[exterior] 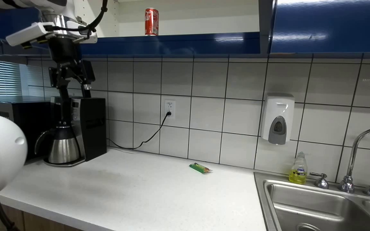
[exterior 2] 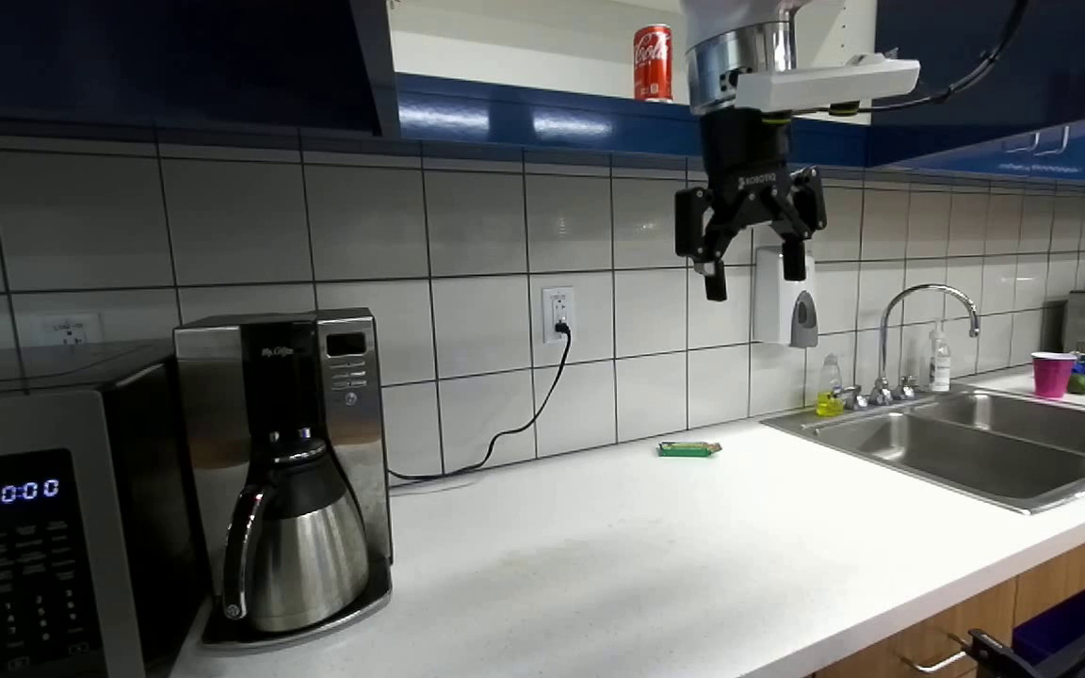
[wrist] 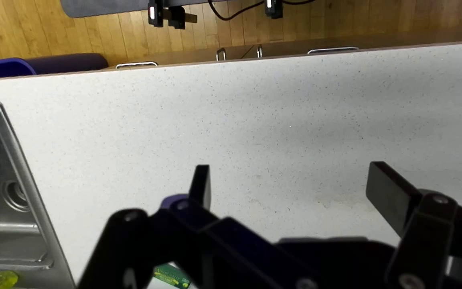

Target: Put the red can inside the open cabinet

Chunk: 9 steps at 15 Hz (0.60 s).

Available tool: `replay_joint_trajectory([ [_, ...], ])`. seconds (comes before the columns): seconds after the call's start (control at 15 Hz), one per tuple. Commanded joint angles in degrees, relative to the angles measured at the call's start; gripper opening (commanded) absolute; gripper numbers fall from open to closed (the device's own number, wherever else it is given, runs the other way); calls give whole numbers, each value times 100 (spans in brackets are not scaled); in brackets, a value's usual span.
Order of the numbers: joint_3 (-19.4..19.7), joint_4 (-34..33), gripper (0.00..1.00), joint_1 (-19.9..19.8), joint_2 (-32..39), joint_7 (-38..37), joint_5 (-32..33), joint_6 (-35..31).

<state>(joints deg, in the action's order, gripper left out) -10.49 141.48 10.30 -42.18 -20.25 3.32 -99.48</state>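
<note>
Standing upright in the open cabinet (exterior: 204, 20), red can (exterior: 152, 21), higher than the hand (exterior 2: 754, 279), apart from it, jaws wide

Tiled wall (exterior: 207, 114), wooden floor (wrist: 102, 36).

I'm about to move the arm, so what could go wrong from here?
The red can appears to stand close to the front edge of the open cabinet, so a bump might tip it onto the counter. In an exterior view, the arm's wrist shows beside the can; depth is hard to judge, but swinging or raising it might hit the can.
</note>
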Motion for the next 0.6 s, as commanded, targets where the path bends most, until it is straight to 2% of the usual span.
replay_joint_trajectory([
  [0.0, -129, 16, 100, -184, -16, 92, -88, 2],
  [0.53, -128, 69, 100, -187, -16, 91, -87, -8],
])
